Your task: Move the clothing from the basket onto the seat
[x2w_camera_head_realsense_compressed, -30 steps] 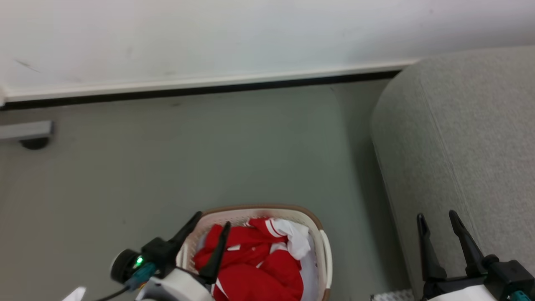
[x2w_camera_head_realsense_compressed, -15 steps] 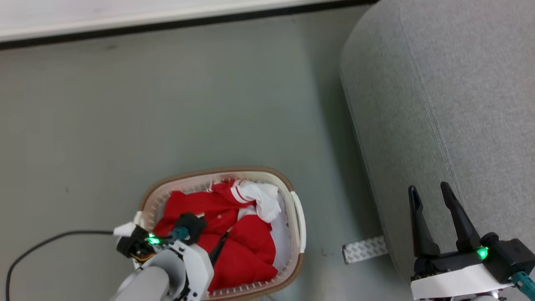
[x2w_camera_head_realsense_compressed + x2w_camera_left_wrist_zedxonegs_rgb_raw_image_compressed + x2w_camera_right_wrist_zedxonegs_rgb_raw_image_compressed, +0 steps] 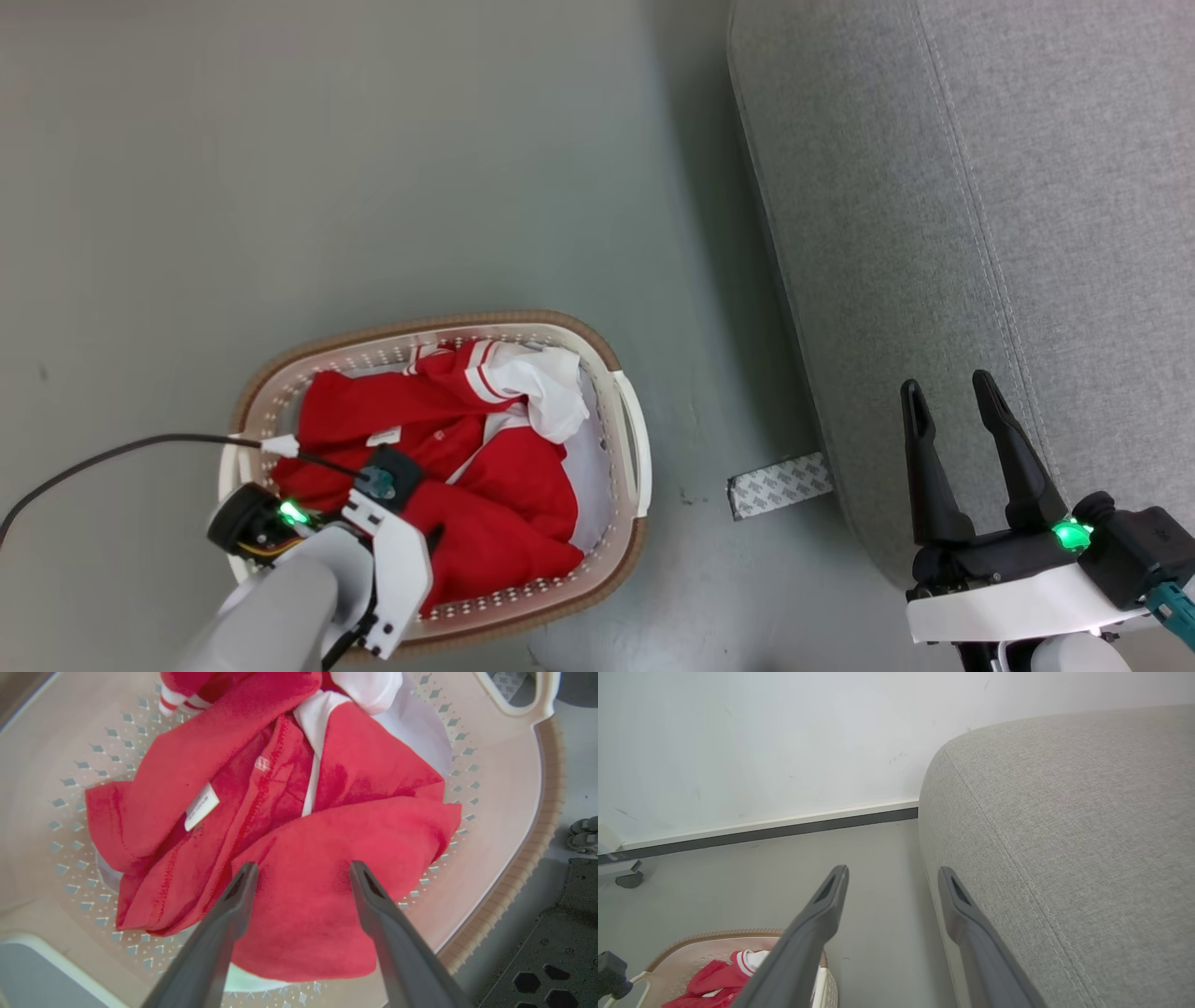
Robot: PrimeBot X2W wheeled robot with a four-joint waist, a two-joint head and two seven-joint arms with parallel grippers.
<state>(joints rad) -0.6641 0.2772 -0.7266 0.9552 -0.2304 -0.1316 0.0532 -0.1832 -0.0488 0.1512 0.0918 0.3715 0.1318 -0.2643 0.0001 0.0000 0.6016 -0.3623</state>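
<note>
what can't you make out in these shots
Garment count: the clothing lies bunched in the basket; folds hide it, head view.
Label print: blurred, left wrist view.
Seat extent: cut off by head view's top and right edges.
Left gripper touching fabric or not: left wrist view, no depth.

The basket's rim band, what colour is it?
Brown. The rim band shows best in the head view.
</note>
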